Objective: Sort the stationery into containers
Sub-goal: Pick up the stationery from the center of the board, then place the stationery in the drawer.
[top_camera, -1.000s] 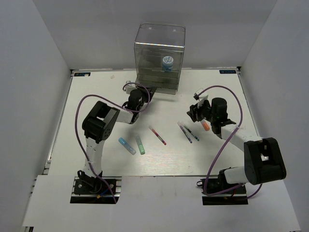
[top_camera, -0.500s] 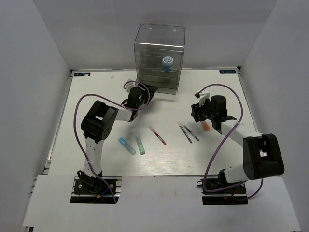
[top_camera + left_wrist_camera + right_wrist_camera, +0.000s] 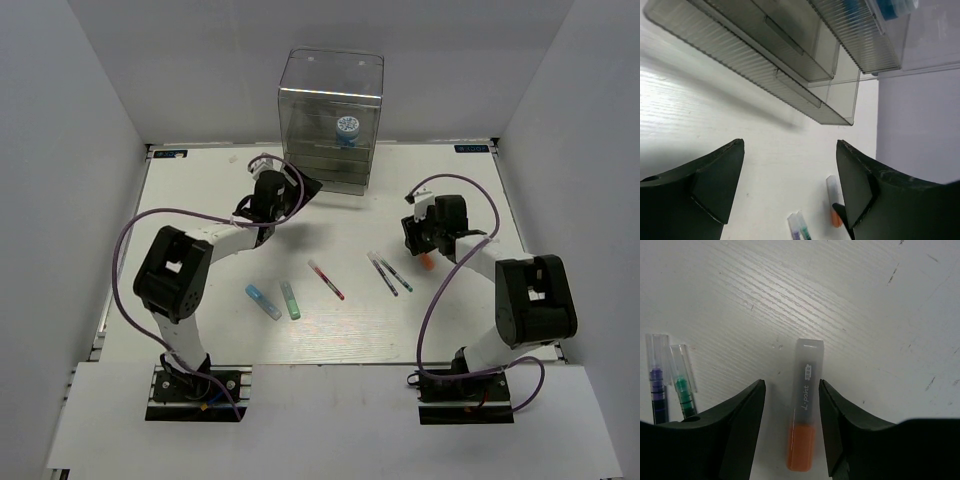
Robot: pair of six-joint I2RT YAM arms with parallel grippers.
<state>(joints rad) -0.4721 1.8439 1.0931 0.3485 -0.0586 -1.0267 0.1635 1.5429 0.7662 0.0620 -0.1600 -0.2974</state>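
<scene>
The containers are one tall clear drawer box at the back, with the blue-and-white jar inside an upper drawer. My left gripper stands open and empty just in front of its lowest drawer. My right gripper is open low over the table, its fingers on either side of the orange-tipped marker, also seen from above. Two dark pens, a red pen, a green marker and a light-blue marker lie loose on the table.
White walls close in the table on the left, right and back. The pens' clear caps lie just left of my right gripper's left finger. Purple cables loop off both arms above the table.
My left gripper has gone from shut to open at the box's lowest drawer, and its arm has swung left. My right gripper has settled over the orange-tipped marker.
</scene>
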